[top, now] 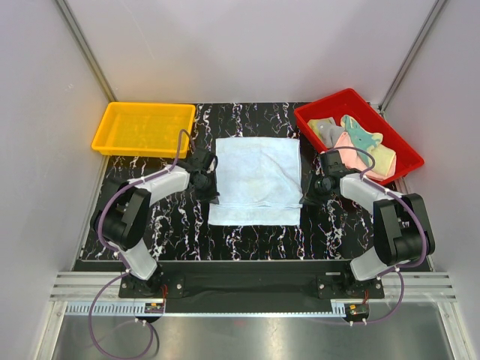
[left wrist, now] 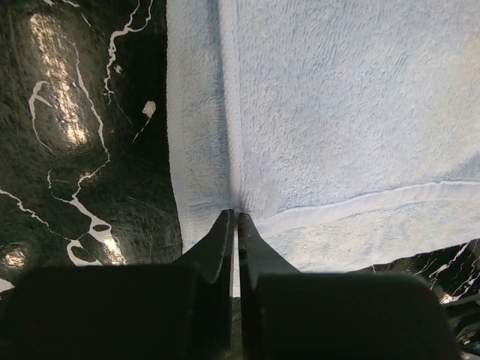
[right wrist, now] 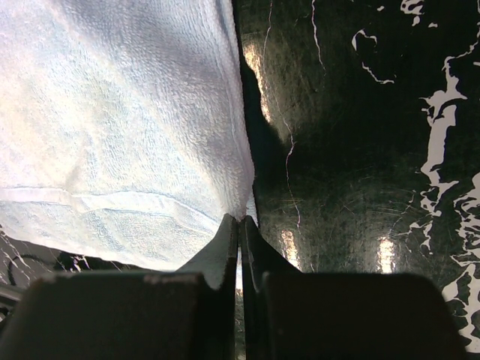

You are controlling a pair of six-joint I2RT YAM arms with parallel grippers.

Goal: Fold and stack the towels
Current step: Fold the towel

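A light blue towel (top: 256, 180) lies spread on the black marble table (top: 247, 236), between my two arms. My left gripper (top: 213, 196) is shut on the towel's near left edge; in the left wrist view the jaws (left wrist: 237, 216) pinch the cloth (left wrist: 330, 112) by its hem. My right gripper (top: 303, 199) is shut on the towel's near right corner; in the right wrist view the jaws (right wrist: 239, 219) pinch the cloth (right wrist: 120, 127). Several other towels, pink, yellow, teal and grey (top: 356, 142), lie heaped in the red bin.
A red bin (top: 315, 112) stands at the back right. A yellow bin (top: 142, 129) stands at the back left, with nothing in it. Grey walls close in the table on both sides.
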